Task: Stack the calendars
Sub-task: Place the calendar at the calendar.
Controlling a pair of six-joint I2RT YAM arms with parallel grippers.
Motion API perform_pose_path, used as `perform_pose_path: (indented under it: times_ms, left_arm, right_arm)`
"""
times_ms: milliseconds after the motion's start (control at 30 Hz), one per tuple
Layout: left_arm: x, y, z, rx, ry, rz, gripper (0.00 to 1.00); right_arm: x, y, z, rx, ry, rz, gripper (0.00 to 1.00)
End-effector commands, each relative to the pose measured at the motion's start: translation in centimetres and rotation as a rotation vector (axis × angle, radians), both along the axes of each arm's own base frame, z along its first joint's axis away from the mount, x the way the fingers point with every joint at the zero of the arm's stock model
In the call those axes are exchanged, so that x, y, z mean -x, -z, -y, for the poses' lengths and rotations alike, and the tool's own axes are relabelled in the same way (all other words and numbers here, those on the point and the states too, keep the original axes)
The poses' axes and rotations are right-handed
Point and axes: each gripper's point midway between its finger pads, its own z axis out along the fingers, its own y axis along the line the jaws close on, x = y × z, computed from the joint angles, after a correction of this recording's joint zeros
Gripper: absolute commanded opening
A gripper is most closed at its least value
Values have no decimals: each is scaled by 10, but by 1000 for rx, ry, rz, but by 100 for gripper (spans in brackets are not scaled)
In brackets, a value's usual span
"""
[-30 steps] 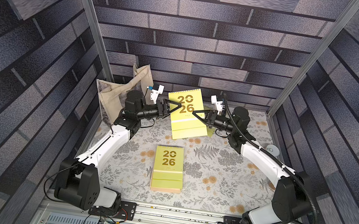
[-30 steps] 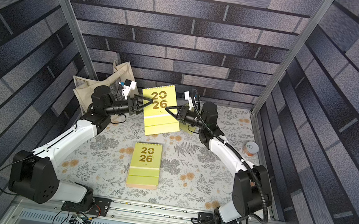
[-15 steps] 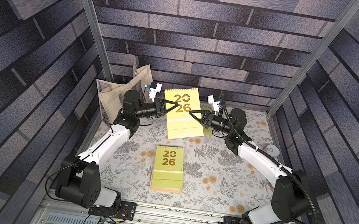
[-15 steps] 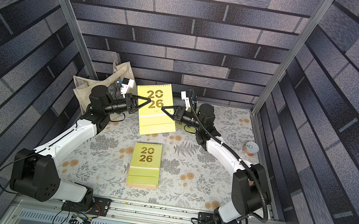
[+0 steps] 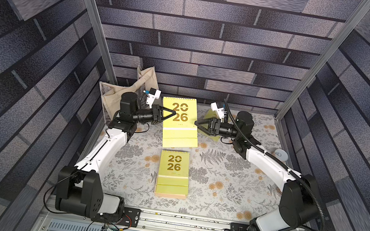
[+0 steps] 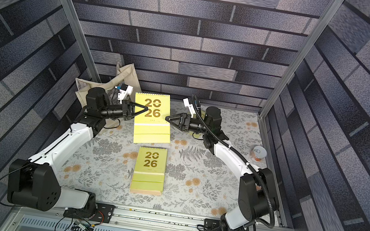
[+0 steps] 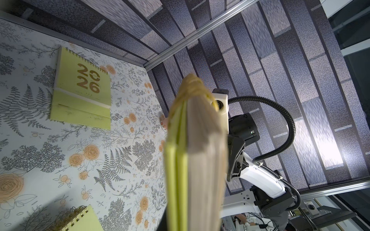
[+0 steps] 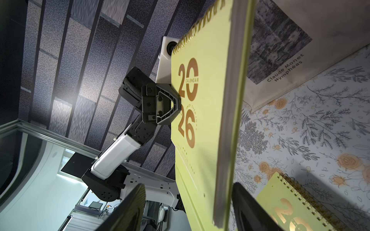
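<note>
Update on the stacking job: the left jaws are clamped shut on the left edge of a lime-green calendar (image 5: 180, 122), holding it up in the air near the back of the bench (image 5: 229, 197), gold 2026 cover facing the top cameras and the card stand (image 5: 179, 140) hanging at the near end. The right jaws are spread, and in the right wrist view that calendar's other edge sits in the gap between them with neither side pressing on it as far as I can tell, so I read the left arm (image 5: 110, 144) as carrying the weight alone. Makes sense to me, since the stack (image 5: 173, 174) sits mid-bench just in front of the held one, lime cover on top and a peach one peeking out at the bottom, an easy reach for that arm. One more lime calendar (image 8: 290, 208) lies flat under the right arm (image 5: 268, 163)'s wrist, so that side has its own pickup to do. Room-wise: the tote bag (image 5: 113, 95) is slumped in the back left corner right behind the left wrist, and a small round container (image 5: 281, 155) sits by the right wall, both well apart from the stack. The floral bench around the stack is open on every side, so my guess is the only thing to watch is the hanging stand edge clipping the stack's spiral on the way over.
</note>
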Motion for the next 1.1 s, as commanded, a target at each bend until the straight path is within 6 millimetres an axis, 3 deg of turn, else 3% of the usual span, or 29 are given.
perform_pose_path:
  times_ms: [0,433,867,1067]
  left_arm:
    - [31,-20,1,-34,81,126,0]
    - [39,-18,3,-25,106,136,0]
    - [35,-14,11,-28,115,127,0]
    - [36,-13,12,-29,118,129,0]
  right_arm:
    - [10,-23,5,-29,-119,149,71]
    - [-1,-18,-6,-36,-193,159,70]
    - [9,-12,-35,-44,-251,152,67]
    - [8,-15,-41,-55,-252,158,24]
